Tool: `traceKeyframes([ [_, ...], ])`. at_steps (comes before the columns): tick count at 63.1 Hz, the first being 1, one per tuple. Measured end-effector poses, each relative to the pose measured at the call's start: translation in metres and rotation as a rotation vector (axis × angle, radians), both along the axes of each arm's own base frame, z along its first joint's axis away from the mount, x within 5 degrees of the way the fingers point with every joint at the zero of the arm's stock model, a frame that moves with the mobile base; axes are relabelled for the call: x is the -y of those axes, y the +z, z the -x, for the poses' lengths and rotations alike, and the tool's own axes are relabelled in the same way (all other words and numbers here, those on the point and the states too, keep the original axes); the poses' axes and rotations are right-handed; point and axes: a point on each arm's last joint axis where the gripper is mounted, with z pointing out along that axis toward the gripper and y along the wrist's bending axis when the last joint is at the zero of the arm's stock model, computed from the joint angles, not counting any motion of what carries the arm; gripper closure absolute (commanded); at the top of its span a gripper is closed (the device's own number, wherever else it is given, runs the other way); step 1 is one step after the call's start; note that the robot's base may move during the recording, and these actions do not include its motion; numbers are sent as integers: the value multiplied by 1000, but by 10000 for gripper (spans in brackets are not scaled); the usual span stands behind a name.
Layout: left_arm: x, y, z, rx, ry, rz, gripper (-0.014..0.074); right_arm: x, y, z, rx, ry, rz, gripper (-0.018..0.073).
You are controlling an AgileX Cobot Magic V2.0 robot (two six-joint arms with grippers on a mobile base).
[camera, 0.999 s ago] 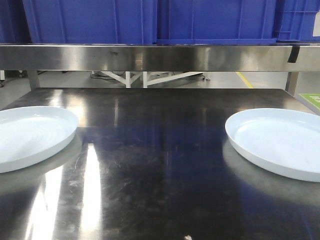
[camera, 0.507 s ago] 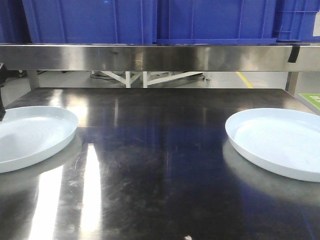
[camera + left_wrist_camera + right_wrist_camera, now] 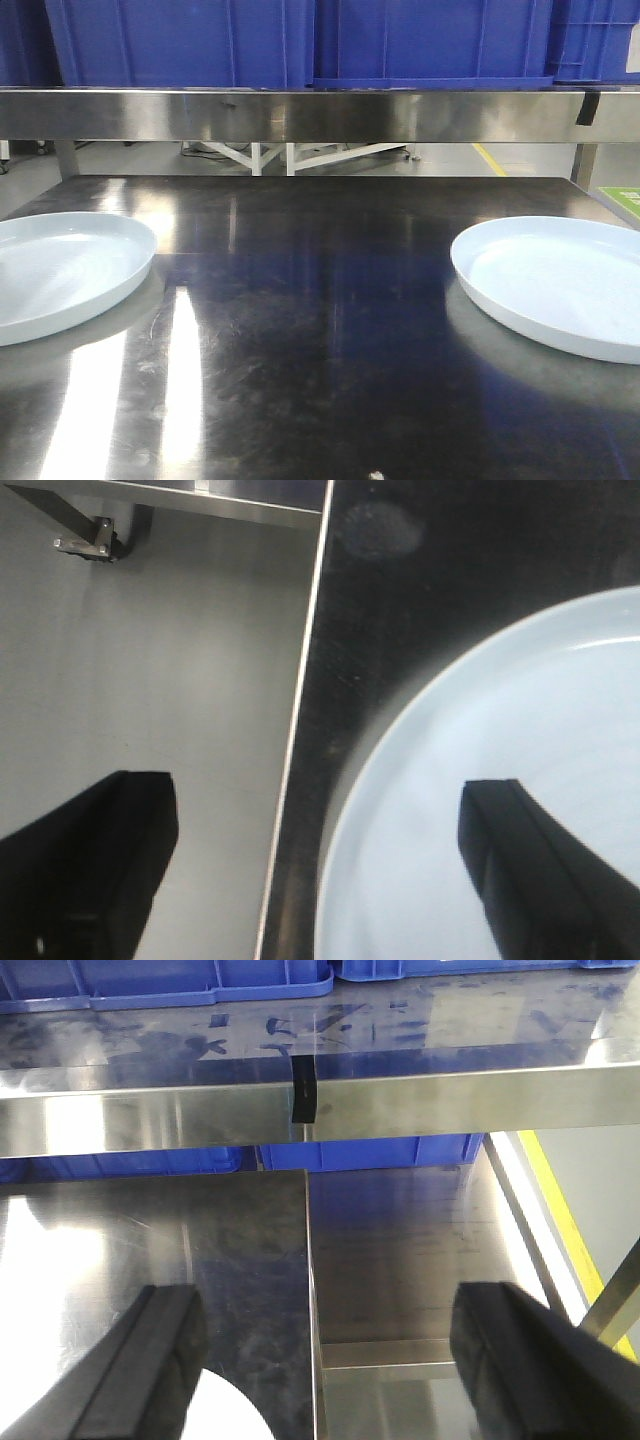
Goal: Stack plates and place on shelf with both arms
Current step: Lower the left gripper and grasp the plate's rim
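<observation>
My left gripper [image 3: 315, 800] hangs spread wide over the left edge of the table [image 3: 420, 600]. One finger is above the floor [image 3: 150, 660] and the other above the left plate [image 3: 520, 740], so the plate's rim lies between them with nothing gripped. My right gripper [image 3: 330, 1310] is spread and empty too. It points at the shelf [image 3: 420, 1095] and its blue crates [image 3: 150, 985], and only a sliver of the right plate [image 3: 215, 1410] shows at the bottom of that view. Seen from the front, both plates lie flat at opposite ends of the table, well apart.

I judge the step in hand to be taking the left plate by its rim for stacking. To do that well, I should come down squarely over the rim and take a deep bite rather than a tip pinch — the glaze looks slippery and the rim is low. A plate this wide, held at one side, will want to droop, so I should lift slowly and level. My right gripper should tilt down and find its plate before closing.
</observation>
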Motion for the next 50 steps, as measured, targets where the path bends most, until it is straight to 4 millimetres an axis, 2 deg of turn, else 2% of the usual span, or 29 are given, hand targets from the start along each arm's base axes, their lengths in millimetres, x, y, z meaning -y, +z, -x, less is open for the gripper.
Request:
traceKeyframes([
  [13,0,-12,-3,-36,1,0,-14,0,0,0,-2,0,0,-53],
  [19,0,-12,-4,-34,1,0,41,0,0,0,-6,0,-1,-53],
  [24,0,-12,-4,-32,2,2,161,0,0,0,-6,0,-1,-53],
  [28,0,-12,-4,-30,2,2,309,0,-1,0,-6,0,-1,-53],
  [32,0,-12,-5,-28,3,3,523,0,-1,0,-6,0,-1,-53],
  [37,0,-12,-5,-28,3,3,485,0,-1,0,-8,0,-1,-53],
  [50,1,-4,-9,-30,13,15,505,0,-1,0,-8,0,-1,-53],
])
